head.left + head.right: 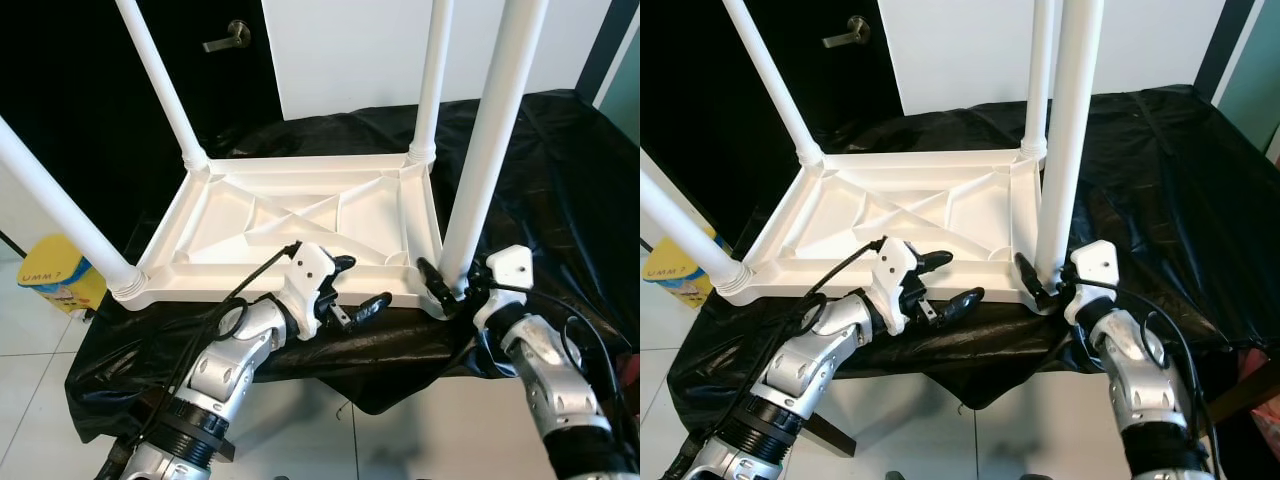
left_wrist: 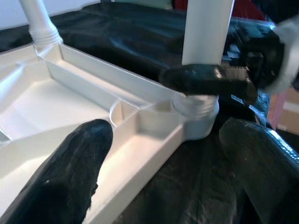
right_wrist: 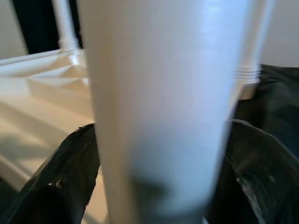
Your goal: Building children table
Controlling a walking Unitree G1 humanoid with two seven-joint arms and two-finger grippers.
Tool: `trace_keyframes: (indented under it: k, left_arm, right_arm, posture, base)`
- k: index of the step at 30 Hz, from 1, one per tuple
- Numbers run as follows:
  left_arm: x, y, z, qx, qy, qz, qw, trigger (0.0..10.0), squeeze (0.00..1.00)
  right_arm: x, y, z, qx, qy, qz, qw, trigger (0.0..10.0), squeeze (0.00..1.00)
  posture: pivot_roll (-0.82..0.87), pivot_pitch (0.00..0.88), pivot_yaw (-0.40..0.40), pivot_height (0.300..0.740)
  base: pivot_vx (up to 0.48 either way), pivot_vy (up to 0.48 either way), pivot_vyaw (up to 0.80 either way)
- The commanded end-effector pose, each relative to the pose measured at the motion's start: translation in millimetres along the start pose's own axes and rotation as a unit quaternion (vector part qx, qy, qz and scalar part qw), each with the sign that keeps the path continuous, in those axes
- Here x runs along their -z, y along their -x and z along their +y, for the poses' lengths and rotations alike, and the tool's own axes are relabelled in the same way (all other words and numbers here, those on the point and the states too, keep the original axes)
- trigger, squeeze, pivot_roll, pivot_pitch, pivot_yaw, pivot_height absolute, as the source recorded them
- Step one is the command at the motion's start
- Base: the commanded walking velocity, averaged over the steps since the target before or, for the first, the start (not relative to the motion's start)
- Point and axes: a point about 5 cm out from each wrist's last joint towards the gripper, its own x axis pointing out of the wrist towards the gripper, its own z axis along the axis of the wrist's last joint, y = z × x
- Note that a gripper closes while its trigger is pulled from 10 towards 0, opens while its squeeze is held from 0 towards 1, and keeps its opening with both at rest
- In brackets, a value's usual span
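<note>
— What's where in front of you?

— Upside-down table top (image 1: 300, 215) lies on the sheet (image 1: 540, 190), w/ four legs standing up from its corners. Near-right leg (image 1: 490, 140) sits at the front-right corner; far-right leg (image 1: 430, 80) behind it.

— And your grippers?

— Right gripper (image 1: 447, 290) is round the base of that near-right leg. Left gripper (image 1: 355, 290) is at the front rim, left of it, one finger over the rim. Box (image 1: 60, 275) sits on the floor, far left.

Home room, tiled floor (image 1: 20, 330), dark door (image 1: 215, 60) with lever handle (image 1: 228, 38)
</note>
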Motion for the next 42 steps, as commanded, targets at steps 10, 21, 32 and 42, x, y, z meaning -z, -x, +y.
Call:
trace_keyframes:
  k: [10,21,32,42]
  left_arm:
    - [6.1,2.2,-11.2,0.072,-0.001,0.025,0.997,10.0,0.0]
    - [4.6,4.7,-7.3,0.062,0.001,0.024,0.998,10.0,0.0]
    - [6.8,4.3,-7.9,0.058,0.005,0.024,0.998,10.0,0.0]
    - [8.8,5.9,-4.5,0.044,0.008,0.023,0.999,10.0,0.0]
  right_arm:
    - [2.2,-11.9,0.1,-0.068,0.011,0.02,0.997,0.0,0.0]
    - [11.6,-6.6,1.6,-0.078,-0.006,0.036,0.996,10.0,0.0]
    - [15.9,-4.6,4.4,-0.007,-0.015,0.038,0.999,10.0,0.0]
    - [25.7,0.0,15.5,0.093,-0.022,0.053,0.994,10.0,0.0]
  posture:
    - [-0.2,0.0,0.101,0.74]
    - [-0.21,0.0,0.1,0.74]
    - [-0.21,0.0,0.091,0.74]
    - [-0.2,0.0,0.081,0.74]
  base:
    - [0.0,0.0,0.0]
    - [0.0,0.0,0.0]
    - [0.0,0.0,0.0]
    - [0.0,0.0,0.0]
